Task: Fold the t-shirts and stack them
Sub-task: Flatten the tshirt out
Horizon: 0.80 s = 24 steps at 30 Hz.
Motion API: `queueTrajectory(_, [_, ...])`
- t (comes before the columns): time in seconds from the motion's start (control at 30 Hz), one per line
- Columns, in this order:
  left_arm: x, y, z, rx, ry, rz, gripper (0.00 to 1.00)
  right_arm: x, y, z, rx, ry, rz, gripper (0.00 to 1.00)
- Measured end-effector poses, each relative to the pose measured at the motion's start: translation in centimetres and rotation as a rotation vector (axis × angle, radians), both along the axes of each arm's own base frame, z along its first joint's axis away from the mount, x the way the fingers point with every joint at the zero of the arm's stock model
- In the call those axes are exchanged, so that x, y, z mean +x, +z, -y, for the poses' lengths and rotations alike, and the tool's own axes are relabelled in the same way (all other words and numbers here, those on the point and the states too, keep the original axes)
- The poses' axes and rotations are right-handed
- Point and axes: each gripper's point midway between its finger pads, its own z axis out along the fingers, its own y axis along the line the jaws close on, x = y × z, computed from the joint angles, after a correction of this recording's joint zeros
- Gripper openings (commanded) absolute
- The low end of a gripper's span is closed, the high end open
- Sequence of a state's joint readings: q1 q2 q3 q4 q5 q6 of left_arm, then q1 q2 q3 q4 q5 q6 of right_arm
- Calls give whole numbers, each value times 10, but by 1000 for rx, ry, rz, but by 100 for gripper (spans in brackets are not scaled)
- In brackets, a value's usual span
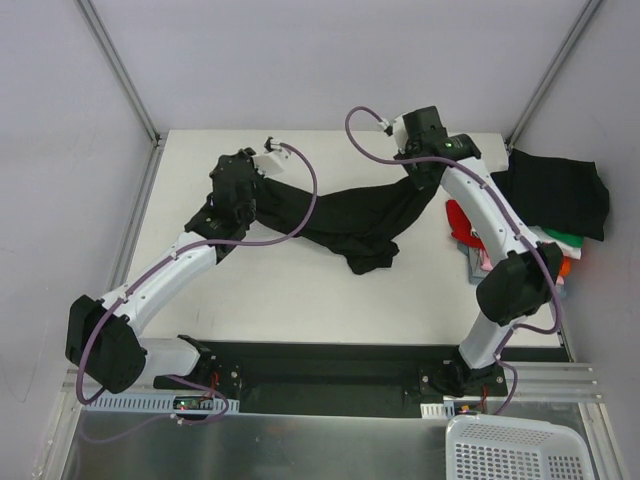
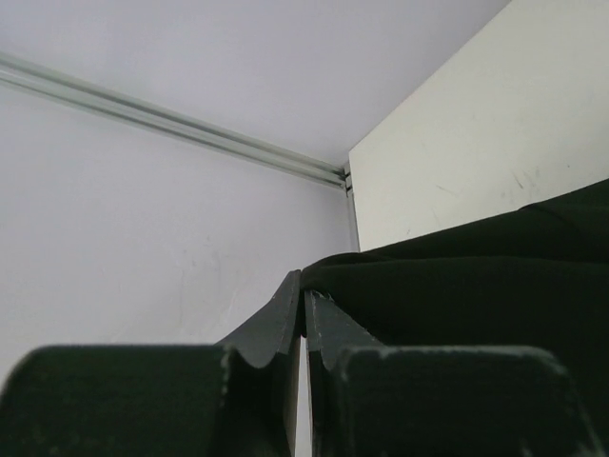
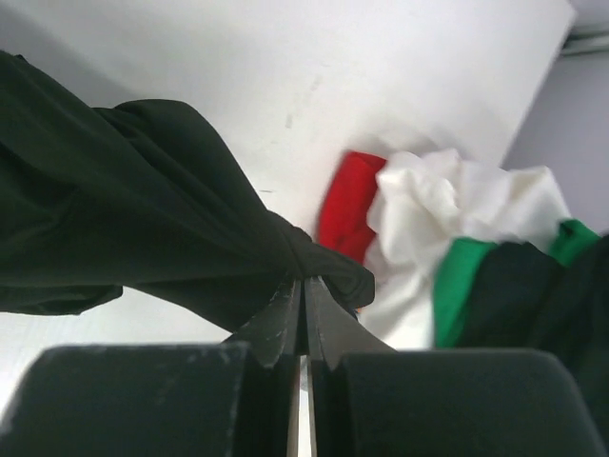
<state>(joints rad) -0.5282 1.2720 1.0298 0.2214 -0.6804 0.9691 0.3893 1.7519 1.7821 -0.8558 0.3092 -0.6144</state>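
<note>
A black t-shirt (image 1: 350,215) hangs stretched between both grippers above the table's far half, its middle sagging toward the table. My left gripper (image 1: 243,190) is shut on its left edge; the cloth (image 2: 457,286) runs off to the right from the fingertips. My right gripper (image 1: 423,165) is shut on a bunched corner of the same shirt (image 3: 143,200). A heap of other t-shirts lies at the right edge: a black one (image 1: 555,195) on top, red (image 1: 460,222), white and green (image 3: 466,276) below. No lettering shows.
A white perforated basket (image 1: 515,450) sits at the bottom right below the table. Metal frame posts (image 1: 120,70) and grey walls close in the table at the back and sides. The white table (image 1: 300,290) lies beneath the shirt.
</note>
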Motion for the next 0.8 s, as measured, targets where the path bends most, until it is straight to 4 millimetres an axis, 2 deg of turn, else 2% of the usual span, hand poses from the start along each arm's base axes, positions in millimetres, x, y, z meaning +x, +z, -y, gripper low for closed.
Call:
queueTrajectory(0.1, [2,0,0,14,-1,0,0,-5,14,17,-31,-35,25,1])
queueTrajectory(0.2, [6,-5,-5,20,10,-10,0,-7,18,32,-64,-63,29,1])
queueTrajectory(0.37, [12,-6,-29,15,67,-11,0,-7,26,54,-100,-113,31,1])
queueTrajectory(0.6, [19,-7,-63,-15,151,-4,0,2,76,86,-103,-192,141,1])
queueTrajectory(0.7, [22,-10,-69,-29,162,-7,0,4,92,96,-106,-219,184,1])
queueTrajectory(0.8, [25,-15,-70,-33,165,-16,0,5,99,102,-116,-230,199,1])
